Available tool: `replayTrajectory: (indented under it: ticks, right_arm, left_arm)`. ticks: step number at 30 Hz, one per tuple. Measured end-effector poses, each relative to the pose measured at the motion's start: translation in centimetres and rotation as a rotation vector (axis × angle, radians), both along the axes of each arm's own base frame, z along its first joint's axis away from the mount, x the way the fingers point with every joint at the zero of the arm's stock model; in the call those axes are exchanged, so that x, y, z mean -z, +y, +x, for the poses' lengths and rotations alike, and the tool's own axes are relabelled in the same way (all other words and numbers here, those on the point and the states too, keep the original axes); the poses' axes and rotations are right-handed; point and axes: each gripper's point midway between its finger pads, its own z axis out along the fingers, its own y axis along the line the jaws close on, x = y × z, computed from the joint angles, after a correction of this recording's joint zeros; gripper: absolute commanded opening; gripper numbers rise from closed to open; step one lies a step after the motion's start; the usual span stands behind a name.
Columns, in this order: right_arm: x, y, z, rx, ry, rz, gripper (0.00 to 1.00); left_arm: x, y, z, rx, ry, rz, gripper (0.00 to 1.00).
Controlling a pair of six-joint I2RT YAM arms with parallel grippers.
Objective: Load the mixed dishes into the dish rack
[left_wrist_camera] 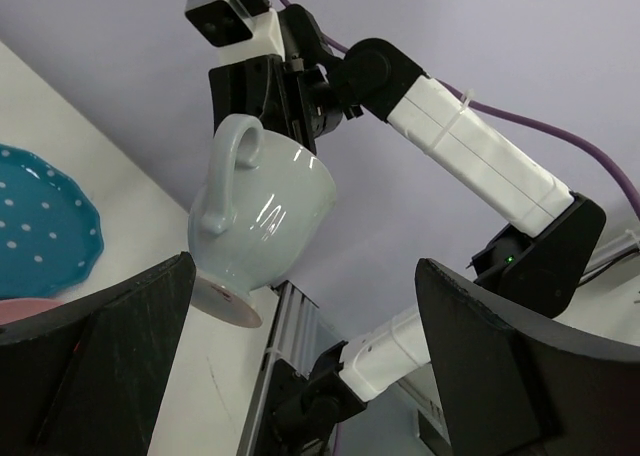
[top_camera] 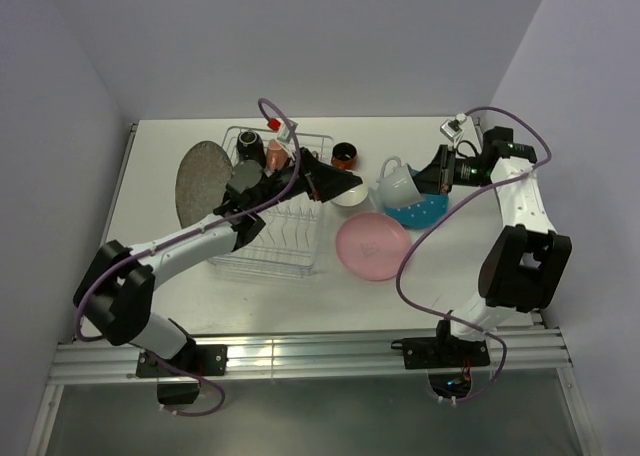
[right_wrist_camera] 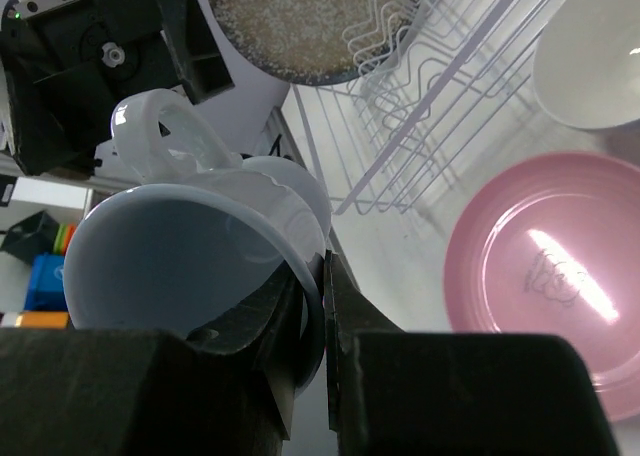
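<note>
Right claw (right_wrist_camera: 322,276): narrow, pinching the rim of the pale blue glazed ceramic mug (top_camera: 398,186), with one finger inside the cup and one outside.
Mug position: lifted off the white table (top_camera: 300,301) and tipped on its side, over the right half, between mid-depth and the far edge.
Left claw (top_camera: 338,186): wide, holding nothing. Its black fingers (left_wrist_camera: 110,346) frame the mug, near it but apart.
Rack position: the silvery-white wire dish rack (top_camera: 275,251) sits on the left half of the table, its far end near the far edge.
Rack contents: a black mug (top_camera: 250,148) and a pink mug (top_camera: 277,156) sit at the far end. A grey speckled round plate (top_camera: 200,181) stands on edge at the left side.
Obstruction over rack: the left arm (top_camera: 195,241) lies diagonally across it from the near left corner and covers a band across its middle.
Obstruction beside rack: a white round bowl (top_camera: 350,196) stands just beside the rack's right side, between the rack and the mug, close by the left claw.
Below the mug: a teal white-dotted plate (top_camera: 425,213) lies flat. A pink round plate (top_camera: 372,244) lies flat closer to the near edge. Their rims meet; whether they overlap cannot be told.
Far edge: a dark-red mug (top_camera: 344,156) stands between the rack and the held mug.
Open room: bare surface runs along the near edge in front of the rack and the pink plate, and along the right edge under the right arm (top_camera: 520,206).
Boundaries: pale walls close the left, far and right edges. An aluminium rail (top_camera: 330,348) runs along the near edge.
</note>
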Motion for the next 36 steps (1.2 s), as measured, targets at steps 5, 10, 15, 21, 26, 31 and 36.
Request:
replayTrajectory:
  ticks: [5,10,15,21,26,31,36]
  right_arm:
    - [0.3,1.4,-0.8,-0.051,0.039,0.007,0.00]
    - [-0.2,2.9,-1.5,-0.104,0.029,0.004,0.00]
    - [-0.2,3.1,-1.7,-0.110,0.030,0.004,0.00]
    - [-1.0,3.3,-1.6,-0.118,0.005,-0.003,0.00]
    - [-3.3,3.3,-1.2,-0.123,-0.058,-0.022,0.00]
    - [-6.4,3.6,-0.9,-0.135,-0.145,-0.029,0.00]
    - [-7.5,4.0,-0.6,-0.150,-0.178,-0.031,0.00]
  left_arm:
    - [1.1,-2.0,0.5,0.041,0.051,0.005,0.99]
    - [1.8,-3.3,0.3,0.102,0.075,0.007,0.99]
    - [2.0,-3.7,-0.7,0.165,0.080,-0.002,0.99]
    - [2.0,-3.7,-0.8,0.169,0.065,0.001,0.99]
    - [1.7,-3.6,-0.8,0.170,0.051,-0.011,0.99]
    - [1.6,-3.7,-1.0,0.174,0.043,-0.013,0.99]
    - [1.9,-4.0,-0.8,0.184,0.045,-0.024,0.99]
